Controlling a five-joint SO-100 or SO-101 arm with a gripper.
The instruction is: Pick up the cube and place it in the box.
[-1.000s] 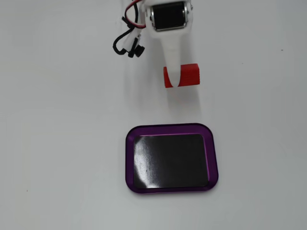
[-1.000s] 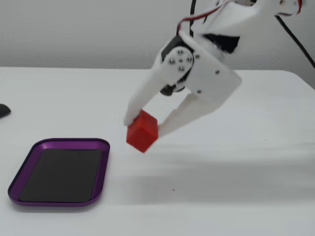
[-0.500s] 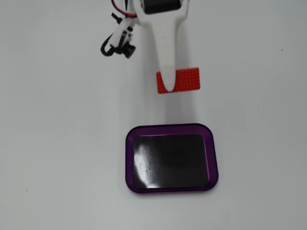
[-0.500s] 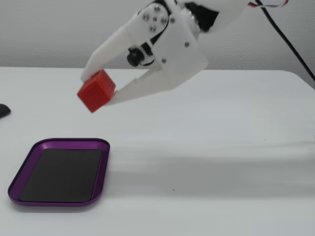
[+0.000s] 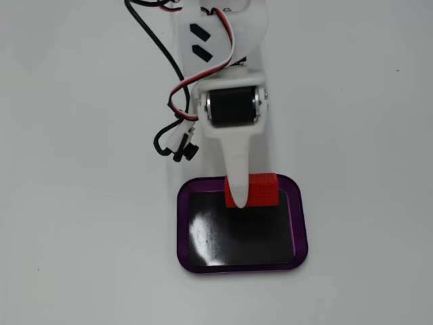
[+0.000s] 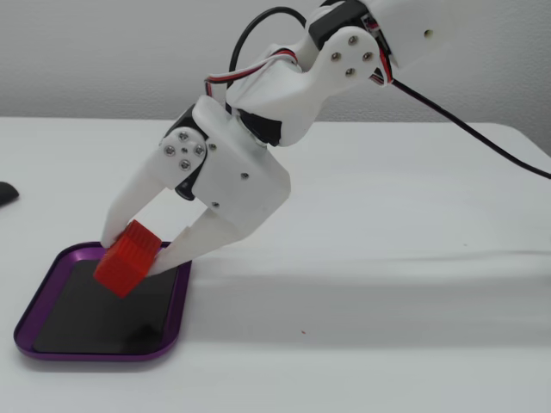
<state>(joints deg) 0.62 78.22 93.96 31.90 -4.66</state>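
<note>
The cube (image 5: pixel 260 190) (image 6: pixel 126 258) is a small red block held between the white fingers of my gripper (image 5: pixel 238 200) (image 6: pixel 133 254), which is shut on it. It hangs tilted just above the box (image 5: pixel 300 230) (image 6: pixel 176 311), a shallow purple-rimmed tray with a shiny black bottom. In a fixed view from above, the cube sits over the tray's upper edge, partly hidden by the upper finger (image 5: pixel 237 169). In a fixed view from the side, it is over the tray's far right part; whether it touches the bottom I cannot tell.
The white arm (image 6: pixel 284 77) reaches down from the upper right in the side view. Black and red cables (image 5: pixel 176 132) hang beside the wrist. A dark object (image 6: pixel 7 193) lies at the left edge of the white table.
The gripper has carried the cube from high above the table down and over the box. The arm has stretched forward and lowered.
</note>
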